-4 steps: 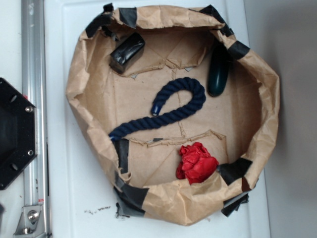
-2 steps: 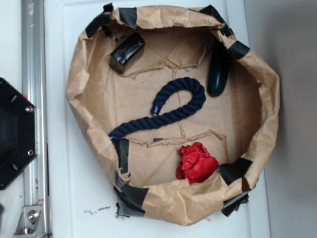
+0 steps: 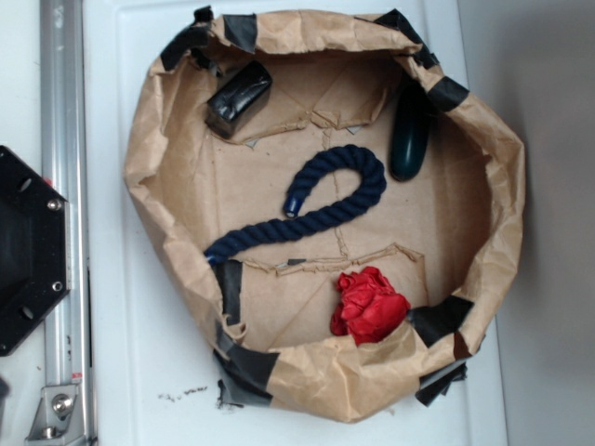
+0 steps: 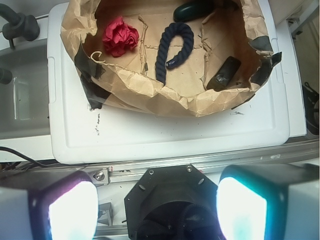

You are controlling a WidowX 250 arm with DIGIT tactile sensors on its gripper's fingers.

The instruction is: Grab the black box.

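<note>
Wrist view shows the gripper [image 4: 157, 205] spread wide, holding nothing, its two fingers [image 4: 70, 210] framing the bottom edge above the robot's black base. Well ahead of it, the black box [image 4: 224, 73] lies inside the brown paper basin [image 4: 150, 87], against its near-right wall, beside the navy rope [image 4: 172, 47].

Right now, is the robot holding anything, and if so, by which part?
Nothing is held. The gripper is open and empty, far back from the paper bin. The black box lies untouched inside the bin.
</note>
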